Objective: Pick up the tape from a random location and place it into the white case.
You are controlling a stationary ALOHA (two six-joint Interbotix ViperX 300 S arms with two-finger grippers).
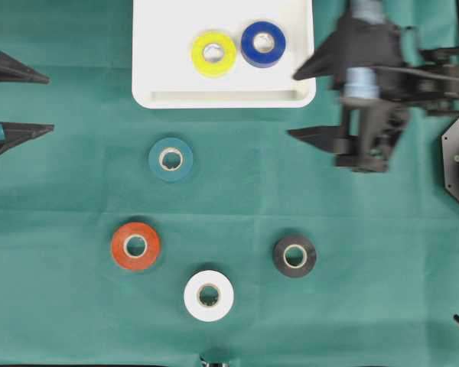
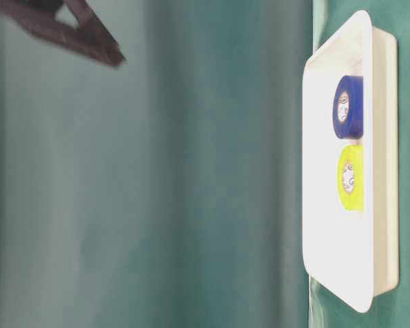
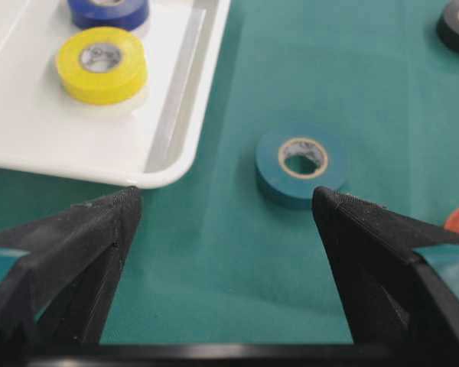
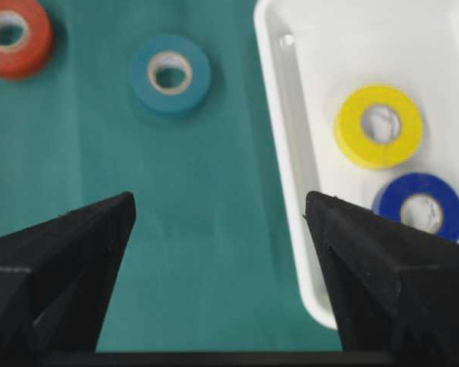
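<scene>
The white case sits at the far middle of the table, which is covered in green cloth. Two rolls of tape lie flat inside it, side by side: a yellow roll on the left and a blue roll on the right, close together but apart.

Four more rolls lie flat on the cloth, outside the case. A teal roll is nearest the case, just in front of its near left corner. An orange roll lies nearer and to the left. A white roll is nearest of all, around the middle. A black roll lies to its right, a little farther off. All four are well apart from one another.

The left pincer is at the left edge of the table, its fingers spread wide with nothing between them. The right pincer hangs just beside the right end of the case, by its near right corner, its fingers also spread wide and empty. From its wrist camera, one finger lies over the cloth and the other over the edge of the case.
</scene>
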